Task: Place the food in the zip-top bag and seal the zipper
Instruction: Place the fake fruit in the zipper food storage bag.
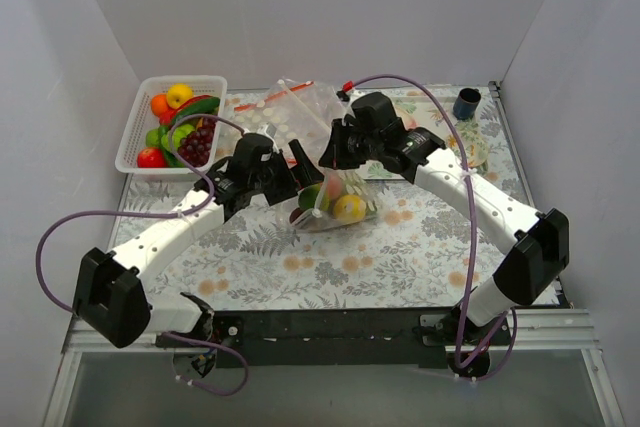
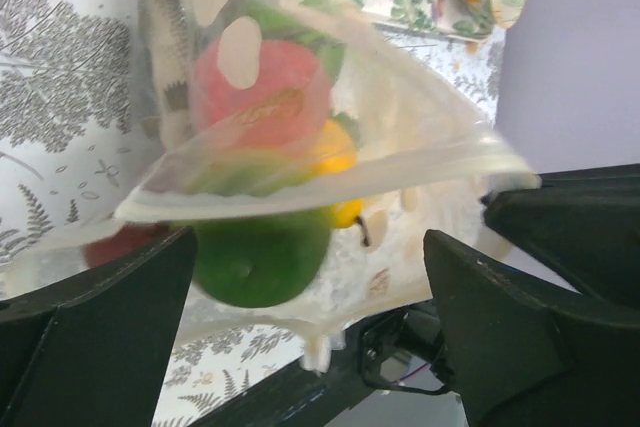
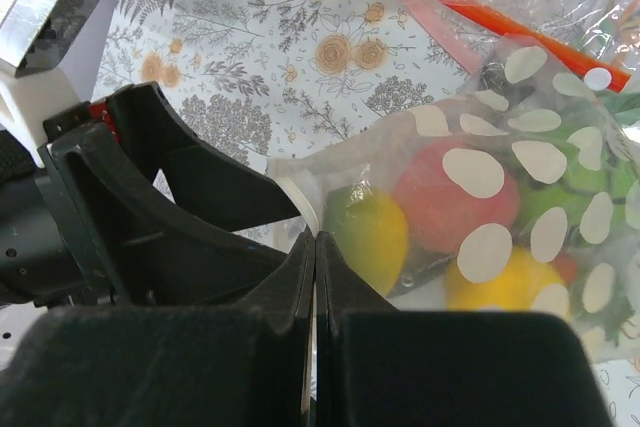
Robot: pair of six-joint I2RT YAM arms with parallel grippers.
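A transparent polka-dot bag (image 1: 335, 205) hangs just above mid-table with red (image 2: 255, 97), green (image 2: 260, 257) and yellow (image 3: 500, 282) toy rounds inside. My right gripper (image 3: 315, 242) is shut on the bag's whitish mouth edge (image 3: 298, 197); it also shows in the top view (image 1: 328, 159). My left gripper (image 2: 310, 267) is open, its fingers either side of the bag's lower edge and not touching it; it also shows in the top view (image 1: 298, 169). A red zipper strip (image 3: 530, 32) shows on a second, flat bag (image 1: 290, 97) behind.
A white slatted basket (image 1: 135, 142) at the back left holds more toy food: orange, yellow, green and red rounds and purple grapes (image 1: 197, 142). A dark blue cup (image 1: 466, 103) and a patterned dish (image 1: 474, 147) stand at the back right.
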